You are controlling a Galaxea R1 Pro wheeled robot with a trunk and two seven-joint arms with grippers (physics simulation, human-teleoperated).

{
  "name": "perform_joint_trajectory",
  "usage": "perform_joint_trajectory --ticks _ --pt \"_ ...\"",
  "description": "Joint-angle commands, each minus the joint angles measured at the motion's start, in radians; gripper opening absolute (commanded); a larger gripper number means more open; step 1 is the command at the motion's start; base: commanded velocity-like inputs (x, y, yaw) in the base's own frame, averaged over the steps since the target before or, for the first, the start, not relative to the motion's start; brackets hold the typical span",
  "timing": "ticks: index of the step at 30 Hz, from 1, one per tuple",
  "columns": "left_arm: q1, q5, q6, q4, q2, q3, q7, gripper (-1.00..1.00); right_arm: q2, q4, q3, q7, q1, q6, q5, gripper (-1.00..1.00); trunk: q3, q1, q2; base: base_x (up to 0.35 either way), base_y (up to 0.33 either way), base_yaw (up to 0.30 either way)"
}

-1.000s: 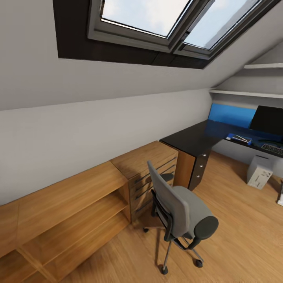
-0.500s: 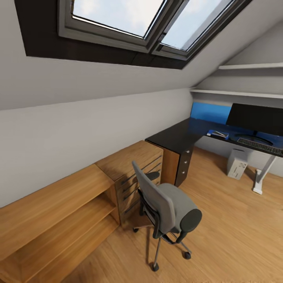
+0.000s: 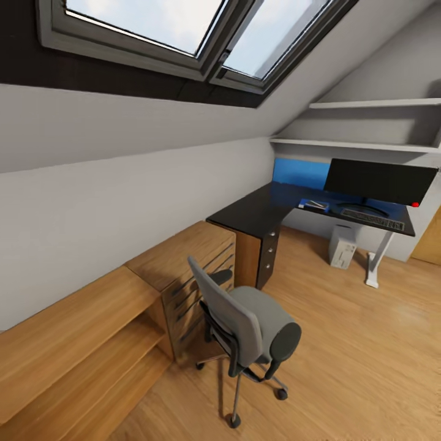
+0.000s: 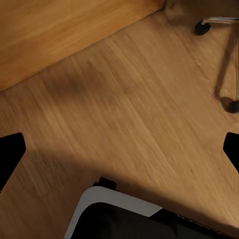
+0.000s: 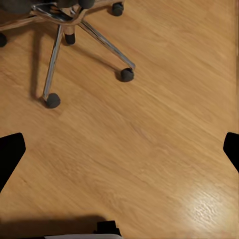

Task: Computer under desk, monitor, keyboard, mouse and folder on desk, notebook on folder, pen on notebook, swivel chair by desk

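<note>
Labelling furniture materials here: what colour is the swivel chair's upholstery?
Grey, with black armrests; the swivel chair shows best in the head view.

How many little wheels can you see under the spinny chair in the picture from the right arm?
4. One castor sits nearest the camera, one ends the long metal leg, one is at the top, right of the swivel chair's hub, one is at the picture's edge. More may be cut off.

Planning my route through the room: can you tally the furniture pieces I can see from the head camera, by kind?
Desk: 1
Swivel chair: 1
Light wooden low cabinets: 2, an open shelf unit and a drawer unit
Wall shelves: 2
Total: 6
</note>
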Motion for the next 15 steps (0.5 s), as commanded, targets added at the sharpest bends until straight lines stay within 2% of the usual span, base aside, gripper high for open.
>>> perform_joint_trajectory --ticks 1,15 --pt "-0.001 0.000 -0.003 0.000 0.000 -0.001 0.002 1.00 0.000 0.002 0.003 -0.008 -0.001 -0.002 0.006 1.00 -0.002 0.001 -0.002 0.066 0.065 -0.263" --pt "-0.001 0.000 -0.003 0.000 0.000 -0.002 0.002 1.00 0.000 0.002 0.003 -0.008 -0.001 -0.002 0.006 1.00 -0.002 0.001 -0.002 0.014 0.014 -0.263"
